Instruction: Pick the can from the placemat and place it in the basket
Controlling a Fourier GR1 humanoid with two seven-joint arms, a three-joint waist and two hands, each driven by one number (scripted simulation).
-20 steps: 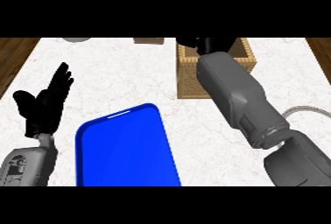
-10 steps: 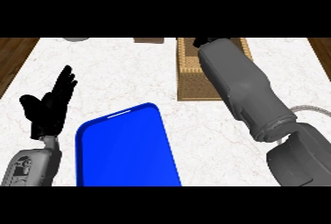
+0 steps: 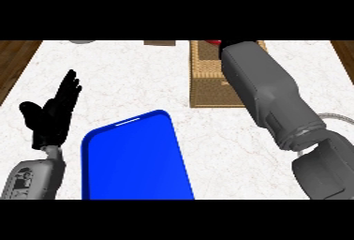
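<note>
We see our open left hand (image 3: 54, 112) at nine o'clock of the blue rectangular placemat (image 3: 135, 159), holding nothing; our right hand's state we cannot tell beyond the woven brown basket (image 3: 207, 79).

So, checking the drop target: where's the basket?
In the head view, the basket sits at the counter's far right, partly under the right forearm.

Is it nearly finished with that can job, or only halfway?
Nearly finished, it seems. The blue placemat has no can on it, so the pick looks done. The right forearm stretches over the basket, hiding the hand; something red peeks out there. Letting go and pulling back remain. The left hand rests open.
</note>
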